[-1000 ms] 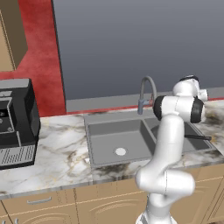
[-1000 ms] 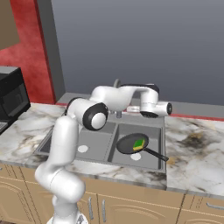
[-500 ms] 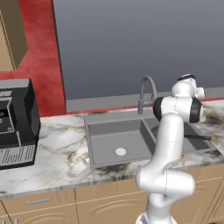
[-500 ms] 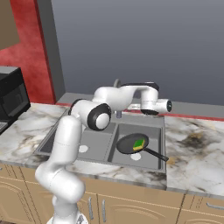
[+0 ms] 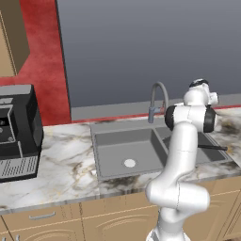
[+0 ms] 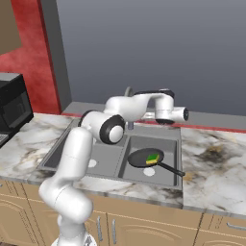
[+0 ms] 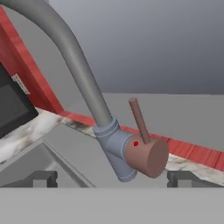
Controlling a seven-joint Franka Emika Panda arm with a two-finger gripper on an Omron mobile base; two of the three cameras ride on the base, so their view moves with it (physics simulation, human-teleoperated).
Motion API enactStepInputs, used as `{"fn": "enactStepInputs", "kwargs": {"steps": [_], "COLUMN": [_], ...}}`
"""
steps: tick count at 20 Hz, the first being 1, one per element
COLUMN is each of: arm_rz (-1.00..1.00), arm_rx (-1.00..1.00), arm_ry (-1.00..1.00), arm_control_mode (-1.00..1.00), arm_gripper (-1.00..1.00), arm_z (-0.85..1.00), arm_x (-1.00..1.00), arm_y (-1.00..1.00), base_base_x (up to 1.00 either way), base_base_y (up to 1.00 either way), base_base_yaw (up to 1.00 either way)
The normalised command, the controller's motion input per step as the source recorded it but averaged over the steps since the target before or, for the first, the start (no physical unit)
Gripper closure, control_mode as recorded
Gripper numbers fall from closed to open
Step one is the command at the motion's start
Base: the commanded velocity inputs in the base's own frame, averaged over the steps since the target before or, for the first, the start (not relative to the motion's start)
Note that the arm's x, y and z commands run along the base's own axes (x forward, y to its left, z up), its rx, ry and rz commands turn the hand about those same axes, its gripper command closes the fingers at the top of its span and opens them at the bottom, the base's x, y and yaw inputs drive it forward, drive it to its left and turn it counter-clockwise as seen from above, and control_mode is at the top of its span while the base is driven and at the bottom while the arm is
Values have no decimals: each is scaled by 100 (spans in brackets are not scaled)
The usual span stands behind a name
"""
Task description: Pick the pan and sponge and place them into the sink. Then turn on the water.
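The pan (image 6: 145,157) is seen lying in the right basin of the sink (image 6: 113,173), the sponge (image 6: 153,158) resting in it, so the water step is judged in hand. The gripper (image 7: 112,178) is held spread, empty, facing the faucet (image 7: 78,70); its lever (image 7: 139,120) stands ahead of the fingertips. The lever should next be pushed. Open room lies right; the backsplash is close behind

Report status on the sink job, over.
Hand open, at the faucet lever, not touching. Pan with sponge in the sink. No water running. Nothing in the way.
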Motion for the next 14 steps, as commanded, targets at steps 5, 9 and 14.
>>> {"fn": "enactStepInputs", "kwargs": {"steps": [5, 9, 14], "arm_rz": [0, 0, 0], "arm_rx": [0, 0, 0], "arm_ry": [0, 0, 0], "arm_control_mode": [-100, -100, -100], "arm_gripper": [-100, -100, -100], "arm_z": [0, 0, 0], "arm_x": [25, 19, 25], "arm_y": [8, 13, 9], "base_base_x": [0, 0, 0], "base_base_y": [0, 0, 0], "base_base_yaw": [0, 0, 0]}}
